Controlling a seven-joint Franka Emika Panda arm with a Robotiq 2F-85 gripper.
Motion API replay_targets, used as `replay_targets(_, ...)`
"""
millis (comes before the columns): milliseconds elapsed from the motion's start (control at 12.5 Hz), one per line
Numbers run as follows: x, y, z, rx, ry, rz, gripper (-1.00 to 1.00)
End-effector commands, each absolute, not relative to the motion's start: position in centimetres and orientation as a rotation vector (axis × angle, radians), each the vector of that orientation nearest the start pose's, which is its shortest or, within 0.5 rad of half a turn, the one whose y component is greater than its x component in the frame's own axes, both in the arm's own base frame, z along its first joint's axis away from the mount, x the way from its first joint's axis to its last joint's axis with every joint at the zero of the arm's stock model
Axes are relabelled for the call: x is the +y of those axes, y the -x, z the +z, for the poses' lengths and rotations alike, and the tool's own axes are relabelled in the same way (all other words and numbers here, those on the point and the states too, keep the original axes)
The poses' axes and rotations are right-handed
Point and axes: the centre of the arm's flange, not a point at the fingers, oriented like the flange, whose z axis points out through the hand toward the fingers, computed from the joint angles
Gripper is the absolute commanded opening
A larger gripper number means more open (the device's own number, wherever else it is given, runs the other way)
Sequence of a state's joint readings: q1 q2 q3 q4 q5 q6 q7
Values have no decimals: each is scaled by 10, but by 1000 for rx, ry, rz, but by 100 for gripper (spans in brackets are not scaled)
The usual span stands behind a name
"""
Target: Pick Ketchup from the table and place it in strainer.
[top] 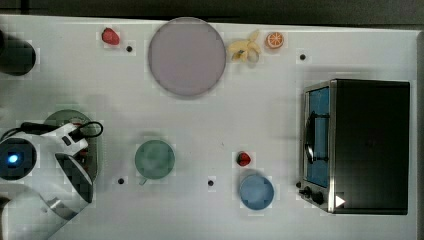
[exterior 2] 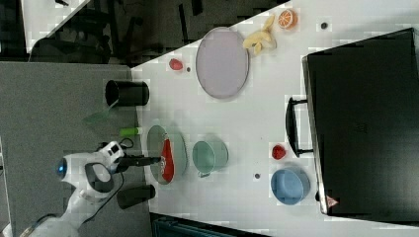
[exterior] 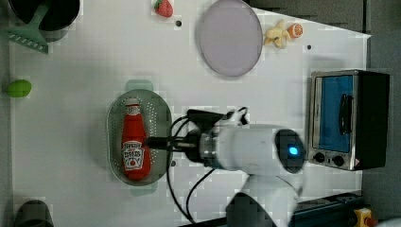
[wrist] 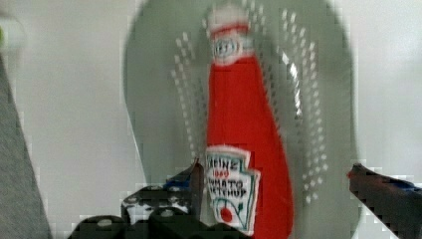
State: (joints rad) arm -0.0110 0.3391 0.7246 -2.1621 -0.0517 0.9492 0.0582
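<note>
Left view, left to right: Ketchup point(exterior: 133, 143) lies flat inside the strainer point(exterior: 161, 106), cap toward the tabletop's far edge, label end toward the near edge. Strainer sits toward the left side of the tabletop, nearer the near edge. Pincer point(exterior: 150, 141) is at the strainer's right rim, fingers spread apart, nothing in them; in the wrist view the two fingertips point(wrist: 194, 177) stand either side of the bottle's label end, and I can't tell whether they touch it. Bottle rests on the perforated bottom.

Rest of the tabletop, going right: green cup point(top: 155, 159) near the middle, grey plate point(top: 187, 56) at the far edge, strawberry point(top: 243, 159) and blue bowl point(top: 256, 192) toward the near edge, toaster oven point(top: 357, 145) at the right edge. None in the way.

Step, my read: placement done, release made. Next move calls for a straight lift clear of the strainer without a finger dragging the bottle or catching the rim, then retreat
</note>
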Motion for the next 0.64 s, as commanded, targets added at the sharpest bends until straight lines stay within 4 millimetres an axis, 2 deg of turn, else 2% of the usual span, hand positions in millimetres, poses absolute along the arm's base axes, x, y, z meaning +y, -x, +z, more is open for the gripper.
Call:
replay_targets(80,326,-492,376,436,2850,-186,100)
replay_targets(240,274,-516,413,575,2878,-260,100)
replay_targets(400,211,-535,448,757,2924,-256,100)
replay_targets(640,122,-546,505,977,2968,-188,100)
